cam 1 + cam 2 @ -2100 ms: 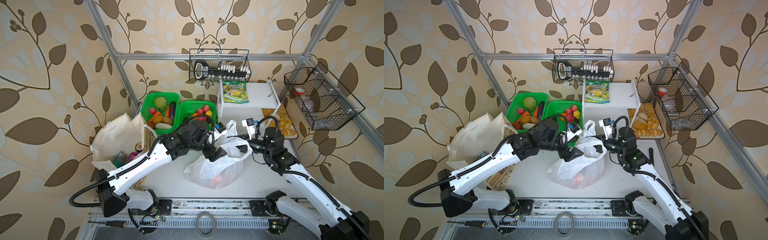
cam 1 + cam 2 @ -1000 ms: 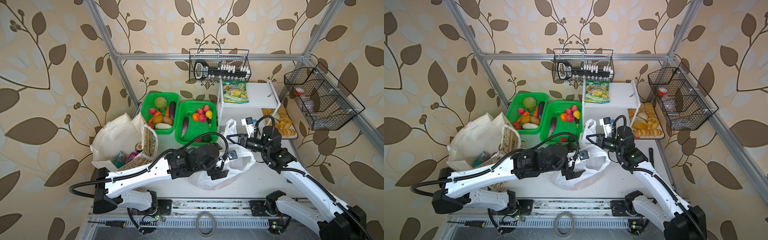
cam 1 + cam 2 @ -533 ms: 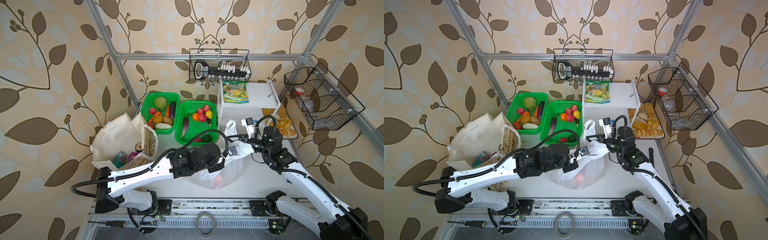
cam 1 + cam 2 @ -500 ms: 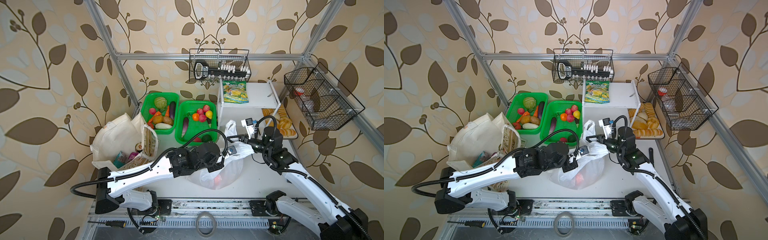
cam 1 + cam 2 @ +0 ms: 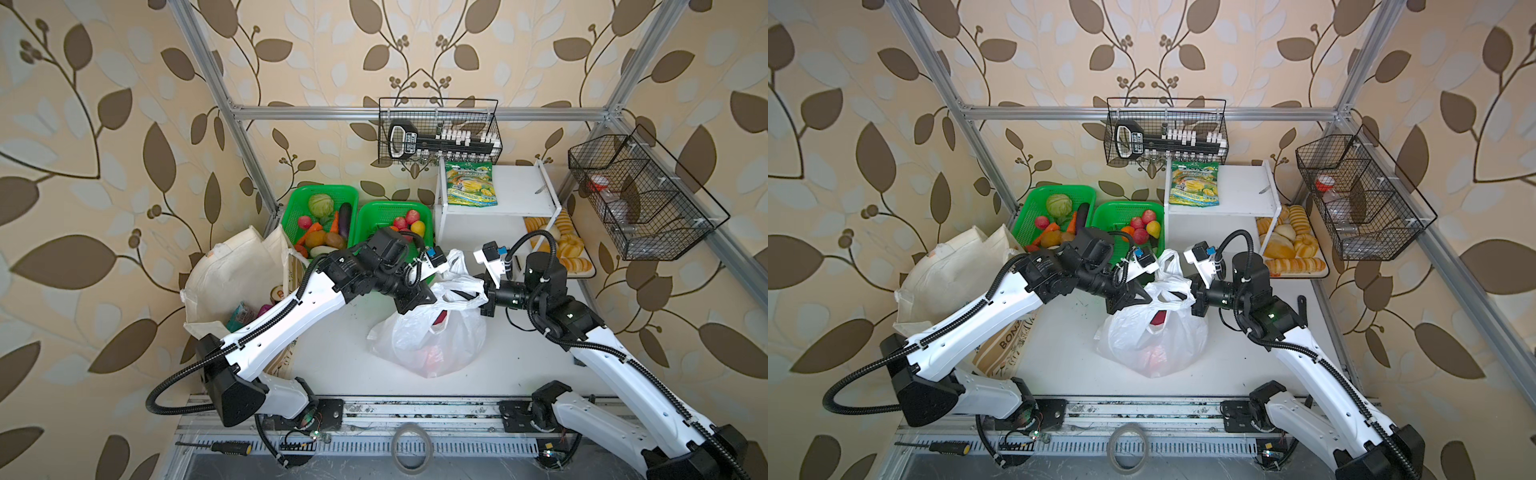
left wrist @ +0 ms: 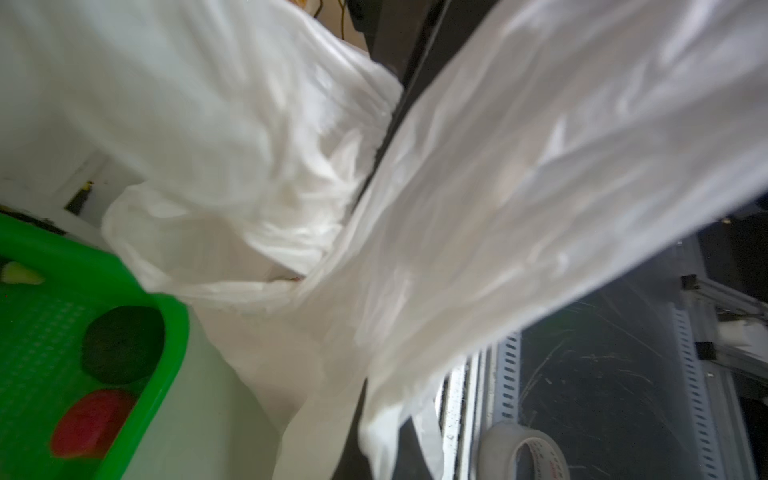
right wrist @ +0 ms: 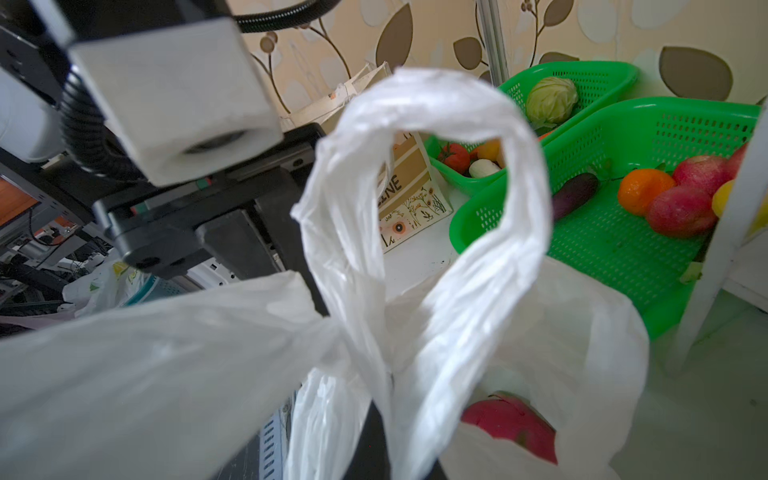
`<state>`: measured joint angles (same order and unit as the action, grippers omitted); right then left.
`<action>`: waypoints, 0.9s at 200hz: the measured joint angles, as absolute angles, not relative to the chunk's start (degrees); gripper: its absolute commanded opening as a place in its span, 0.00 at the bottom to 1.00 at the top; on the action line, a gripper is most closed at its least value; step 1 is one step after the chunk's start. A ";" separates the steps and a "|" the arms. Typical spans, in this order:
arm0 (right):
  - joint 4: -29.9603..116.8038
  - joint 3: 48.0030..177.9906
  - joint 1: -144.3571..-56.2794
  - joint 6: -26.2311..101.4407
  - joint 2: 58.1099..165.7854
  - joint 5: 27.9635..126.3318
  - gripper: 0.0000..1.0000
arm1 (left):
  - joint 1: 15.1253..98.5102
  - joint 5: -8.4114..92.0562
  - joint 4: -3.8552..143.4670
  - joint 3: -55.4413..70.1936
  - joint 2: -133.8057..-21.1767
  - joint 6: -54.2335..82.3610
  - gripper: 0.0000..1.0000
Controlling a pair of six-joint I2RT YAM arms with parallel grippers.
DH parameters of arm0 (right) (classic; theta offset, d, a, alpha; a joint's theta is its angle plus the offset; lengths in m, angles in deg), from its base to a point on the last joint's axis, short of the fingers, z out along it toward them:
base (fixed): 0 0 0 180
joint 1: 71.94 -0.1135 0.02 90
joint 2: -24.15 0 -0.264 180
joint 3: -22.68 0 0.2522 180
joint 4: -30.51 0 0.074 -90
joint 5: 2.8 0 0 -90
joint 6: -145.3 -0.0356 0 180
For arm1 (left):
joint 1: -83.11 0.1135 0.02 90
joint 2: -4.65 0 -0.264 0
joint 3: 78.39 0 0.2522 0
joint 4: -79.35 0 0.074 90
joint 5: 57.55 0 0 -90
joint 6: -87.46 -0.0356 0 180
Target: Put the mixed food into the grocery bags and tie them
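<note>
The left hand [image 5: 429, 291] and the right hand [image 5: 485, 296] each clench one side of the thin white plastic bag [image 5: 432, 345], which sits mid-surface [image 5: 332, 357] holding a pink dragon fruit [image 7: 511, 419]; the film looks light, limp and slippery, so it is probably best gripped at the bunched handles.

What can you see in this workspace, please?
plastic bag: 1, translucent white, table centre
cloth tote: 1, cream, table's left
mesh baskets: 2, green, back left, with produce
shelf: 1, white, back right
snack pouch: 1, green-yellow, on shelf
bread: several loaves, golden, right of shelf
wire baskets: 2, black, frame rails
tape roll: 1, clear, front ledge
screwdriver: 1, black-yellow, front ledge
left end effector: 1, black, shut on plastic bag
right end effector: 1, black, shut on plastic bag
</note>
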<state>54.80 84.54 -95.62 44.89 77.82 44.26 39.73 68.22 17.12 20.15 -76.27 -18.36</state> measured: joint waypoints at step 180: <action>56.37 81.76 -93.76 55.60 73.27 39.80 0.63 | 46.49 91.06 9.80 23.30 -84.69 -17.55 0.00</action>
